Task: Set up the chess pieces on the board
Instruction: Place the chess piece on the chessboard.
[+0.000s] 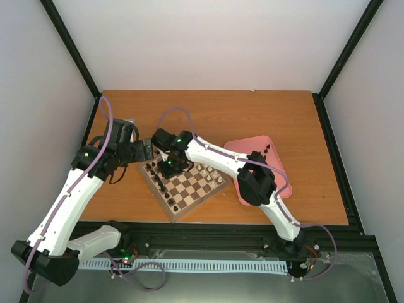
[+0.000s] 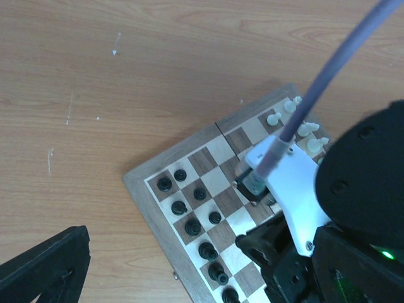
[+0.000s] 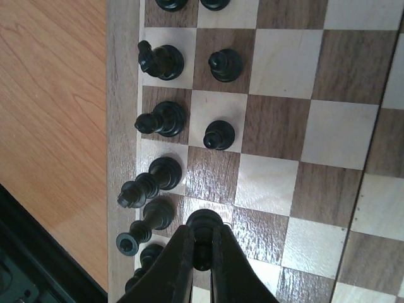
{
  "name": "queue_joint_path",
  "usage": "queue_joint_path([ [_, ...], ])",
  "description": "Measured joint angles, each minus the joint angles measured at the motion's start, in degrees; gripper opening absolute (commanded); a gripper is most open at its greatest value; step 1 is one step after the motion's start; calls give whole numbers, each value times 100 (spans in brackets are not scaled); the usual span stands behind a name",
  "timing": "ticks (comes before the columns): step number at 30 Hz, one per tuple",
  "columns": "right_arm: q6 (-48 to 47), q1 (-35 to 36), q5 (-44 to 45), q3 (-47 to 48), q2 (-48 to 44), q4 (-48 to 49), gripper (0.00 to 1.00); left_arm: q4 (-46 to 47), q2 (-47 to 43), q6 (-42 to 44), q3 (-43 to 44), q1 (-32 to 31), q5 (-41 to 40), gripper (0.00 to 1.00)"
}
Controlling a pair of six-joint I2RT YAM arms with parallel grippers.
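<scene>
In the top view, my right tool (image 1: 170,168) is low over the black side of the board (image 1: 201,190), which lies skewed on the surface (image 1: 265,120). My left tool (image 1: 139,151) is just off the board's far-left corner, and it is wide open. The left wrist view shows the black pieces (image 2: 193,226) in two rows along one board edge, with the right arm (image 2: 290,183) covering the squares beside them. In the right wrist view, the right tool (image 3: 203,243) is clamped on one black piece (image 3: 205,222) at the second row, with others just to its left.
</scene>
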Motion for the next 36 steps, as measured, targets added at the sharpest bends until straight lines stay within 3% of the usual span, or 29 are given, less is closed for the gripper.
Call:
queue_joint_path([
  [9, -20, 59, -68, 164, 308, -168, 3, -72, -258, -109, -190, -20, -57, 99],
  [26, -46, 66, -85, 271, 468, -203, 3, -365, -1231, -723, -48, -20, -1285, 100],
  [36, -61, 81, -83, 455, 686, -256, 3, -527, -1338, -826, -4, -20, -1440, 100],
])
